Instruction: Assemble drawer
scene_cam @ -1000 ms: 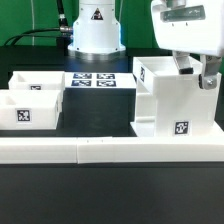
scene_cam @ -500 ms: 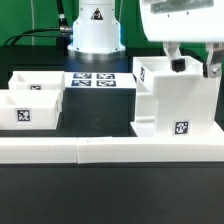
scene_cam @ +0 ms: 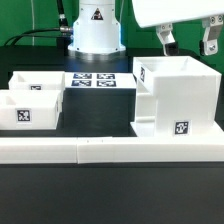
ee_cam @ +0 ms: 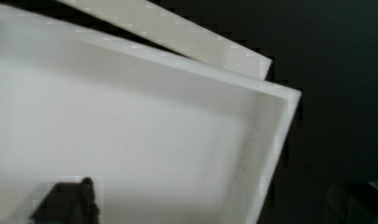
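Observation:
The tall white drawer housing point(scene_cam: 176, 98) stands at the exterior view's right, open at the top, with a marker tag on its front. My gripper point(scene_cam: 187, 42) hangs above its upper rim, open and empty, both fingers point(scene_cam: 165, 41) clear of the walls. In the wrist view my gripper point(ee_cam: 218, 204) looks down on the housing's white wall and rim point(ee_cam: 257, 150), one dark fingertip point(ee_cam: 69, 200) over the white inside and the other over the dark outside. Two small white drawer boxes point(scene_cam: 36, 84) point(scene_cam: 26, 112) sit at the exterior view's left.
The marker board point(scene_cam: 97, 80) lies flat behind the parts, in front of the robot base point(scene_cam: 92, 30). A long low white rail point(scene_cam: 105, 150) runs along the front of the table. Black cables trail at the back left.
My gripper has risen off the housing's upper right rim and now hangs clear above it; its fingers stand wider apart. The housing and the small boxes have not moved.

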Motion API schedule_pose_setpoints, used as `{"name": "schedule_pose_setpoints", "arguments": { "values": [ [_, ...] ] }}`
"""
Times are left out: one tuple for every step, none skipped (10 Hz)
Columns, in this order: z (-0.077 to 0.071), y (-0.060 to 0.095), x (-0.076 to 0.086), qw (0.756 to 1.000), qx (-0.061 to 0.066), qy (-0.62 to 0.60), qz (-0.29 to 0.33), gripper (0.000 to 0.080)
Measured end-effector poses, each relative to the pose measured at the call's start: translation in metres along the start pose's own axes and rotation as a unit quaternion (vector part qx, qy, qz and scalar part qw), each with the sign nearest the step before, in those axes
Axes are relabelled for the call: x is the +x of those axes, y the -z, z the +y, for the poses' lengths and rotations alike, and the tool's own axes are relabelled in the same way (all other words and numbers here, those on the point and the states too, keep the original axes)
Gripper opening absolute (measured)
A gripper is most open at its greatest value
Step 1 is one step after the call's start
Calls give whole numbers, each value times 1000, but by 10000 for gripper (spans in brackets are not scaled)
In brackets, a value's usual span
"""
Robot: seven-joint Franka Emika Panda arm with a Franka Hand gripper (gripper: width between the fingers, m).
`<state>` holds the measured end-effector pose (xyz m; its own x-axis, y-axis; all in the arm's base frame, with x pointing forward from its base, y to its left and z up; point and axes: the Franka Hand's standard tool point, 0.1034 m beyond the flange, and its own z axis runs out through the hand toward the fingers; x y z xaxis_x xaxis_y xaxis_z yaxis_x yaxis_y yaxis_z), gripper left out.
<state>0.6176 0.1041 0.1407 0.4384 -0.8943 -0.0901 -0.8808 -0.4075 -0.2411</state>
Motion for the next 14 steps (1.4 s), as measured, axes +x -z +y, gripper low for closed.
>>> {"name": "schedule_pose_setpoints", "arguments": {
  "values": [
    [2, 0, 0, 999, -5, 37, -1, 649],
    [10, -1, 0, 993, -29, 117, -14, 649],
    [15, 4, 3, 983, -47, 176, -26, 649],
    [19, 8, 9, 968, -56, 241, -33, 649],
    [21, 10, 13, 956, -56, 285, -36, 649],
    [20, 8, 12, 944, -55, 323, -38, 649],
    [21, 7, 11, 937, -54, 343, -40, 649],
    [24, 7, 15, 912, -55, 405, -43, 649],
    [34, 9, 27, 879, -62, 470, -44, 649],
    [44, 16, 44, 844, -66, 530, -45, 649],
    [50, 20, 58, 826, -65, 558, -44, 649],
    [59, 21, 70, 817, -66, 571, -43, 649],
    [69, 21, 85, 812, -66, 578, -41, 649],
    [78, 20, 96, 815, -68, 574, -37, 649]
  ]
}}
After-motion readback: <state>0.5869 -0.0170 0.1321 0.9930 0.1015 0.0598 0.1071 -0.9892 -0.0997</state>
